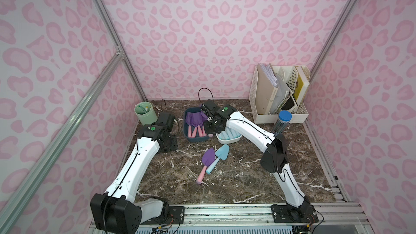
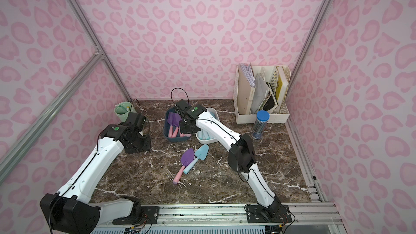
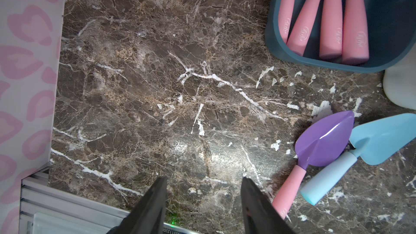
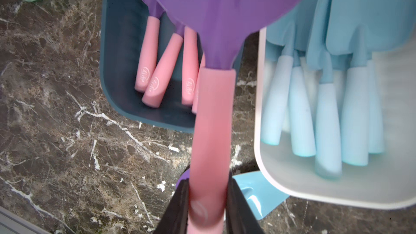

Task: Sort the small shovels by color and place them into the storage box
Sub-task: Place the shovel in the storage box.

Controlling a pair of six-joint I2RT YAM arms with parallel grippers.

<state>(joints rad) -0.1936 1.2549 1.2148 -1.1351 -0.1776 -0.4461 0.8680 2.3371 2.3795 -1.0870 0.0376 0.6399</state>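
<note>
Pink spotted walls [image 1: 202, 30] on three sides; dark marble tabletop [image 1: 236, 176].

Boxes: dark blue box [image 4: 117, 64] and white box [image 4: 337, 187] stand side by side near the back middle, with a narrow strip of table between them.
- Dark blue box holds purple shovels [image 1: 194, 120], pink handles toward the arms (four handles counted in the left wrist view).
- White box holds blue shovels [image 4: 326, 109], lying the same way. The exact count is unclear, since they overlap.

Right gripper [image 4: 208, 180]: jaws clamped on the pink handle end of one purple shovel [image 4: 211, 120], held off the table. Its handle runs above the strip between the boxes; its blade hangs over the near right part of the dark blue box.

Left gripper [image 3: 203, 177]: jaws parted, nothing between them, above bare marble on the left side of the table.

On the table, in front of the boxes: loose purple shovel [image 1: 208, 156] and loose blue shovel [image 1: 221, 151], touching side by side, blades toward the boxes.

Other items: green cup [image 1: 145, 112] in the back left corner, white file rack [image 1: 279, 95] in the back right corner, and a blue-capped tube [image 1: 281, 123] just in front of the rack.
</note>
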